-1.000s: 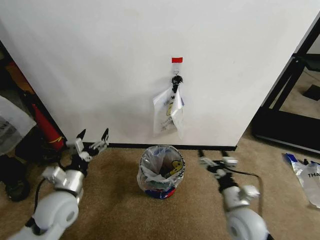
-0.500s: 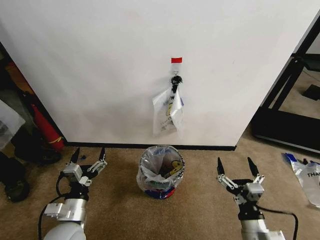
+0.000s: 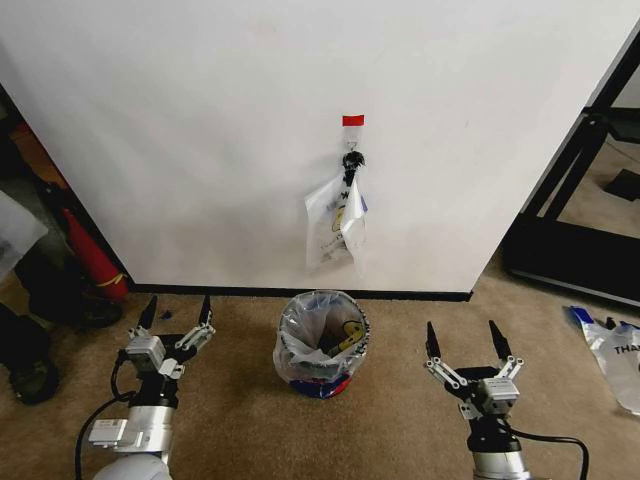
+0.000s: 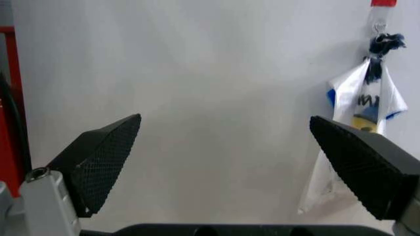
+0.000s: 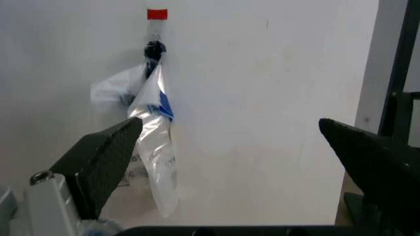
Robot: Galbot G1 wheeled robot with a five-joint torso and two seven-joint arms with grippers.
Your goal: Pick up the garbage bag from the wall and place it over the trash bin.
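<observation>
1. Garbage bag (image 3: 322,340) is seen already lining the trash bin (image 3: 320,385), its plastic folded over the rim, on the carpet (image 3: 240,420) between the two arms.
2. Left gripper (image 3: 176,318) is held low to the bin's left, fingers spread apart and empty, pointing at the wall (image 3: 200,130).
3. Right gripper (image 3: 463,345) is held low to the bin's right, fingers likewise apart, nothing clamped.
4. Bags (image 3: 338,228) of the same print are bunched in a black tie on a hook (image 3: 352,160) on the wall above the bin, under a red tape strip (image 3: 353,120).
5. Another bag (image 3: 612,355) is seen flat on the carpet far right.
</observation>
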